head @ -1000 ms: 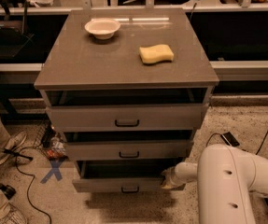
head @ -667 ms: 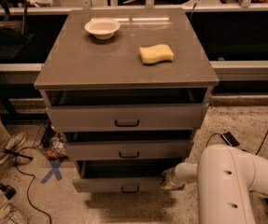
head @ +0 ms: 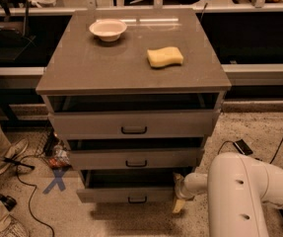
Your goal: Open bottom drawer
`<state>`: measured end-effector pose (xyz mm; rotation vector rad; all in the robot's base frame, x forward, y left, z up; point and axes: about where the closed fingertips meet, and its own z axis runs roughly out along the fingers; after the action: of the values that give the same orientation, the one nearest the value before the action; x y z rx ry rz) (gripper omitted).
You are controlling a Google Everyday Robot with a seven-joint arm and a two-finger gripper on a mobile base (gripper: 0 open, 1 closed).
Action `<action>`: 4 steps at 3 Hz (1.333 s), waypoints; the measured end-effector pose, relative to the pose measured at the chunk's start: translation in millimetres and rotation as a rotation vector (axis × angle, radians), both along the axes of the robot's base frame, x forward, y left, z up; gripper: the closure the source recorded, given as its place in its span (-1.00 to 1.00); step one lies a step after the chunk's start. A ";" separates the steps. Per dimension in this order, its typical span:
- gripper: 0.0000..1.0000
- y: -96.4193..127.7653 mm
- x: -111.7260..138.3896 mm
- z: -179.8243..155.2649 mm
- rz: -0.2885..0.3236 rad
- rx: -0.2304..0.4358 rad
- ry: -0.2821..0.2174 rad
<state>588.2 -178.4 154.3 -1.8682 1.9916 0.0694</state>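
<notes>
The grey cabinet (head: 131, 65) has three drawers, each pulled out a little. The bottom drawer (head: 111, 195) is the lowest and narrowest front, with a small dark bar handle (head: 137, 199); a dark gap shows above its panel. My gripper (head: 179, 194) is at the right end of the bottom drawer's front, touching or very close to its right corner. The white arm (head: 247, 194) fills the lower right. The middle drawer (head: 136, 159) and the top drawer (head: 133, 125) stand above it.
A white bowl (head: 108, 29) and a yellow sponge (head: 165, 57) lie on the cabinet top. A person's legs and shoes (head: 3, 149) are at the left, with cables and a blue X mark (head: 56, 180) on the floor. A black cable and small device (head: 242, 146) lie at the right.
</notes>
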 end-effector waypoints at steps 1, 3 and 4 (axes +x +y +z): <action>-1.00 2.8 -12.8 -2.4 0.017 -0.028 0.028; -0.66 10.5 -43.1 -8.1 0.048 -0.086 0.094; -0.04 10.7 -51.3 -10.5 0.050 -0.094 0.109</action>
<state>536.9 -167.7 143.8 -2.0130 2.0531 0.0947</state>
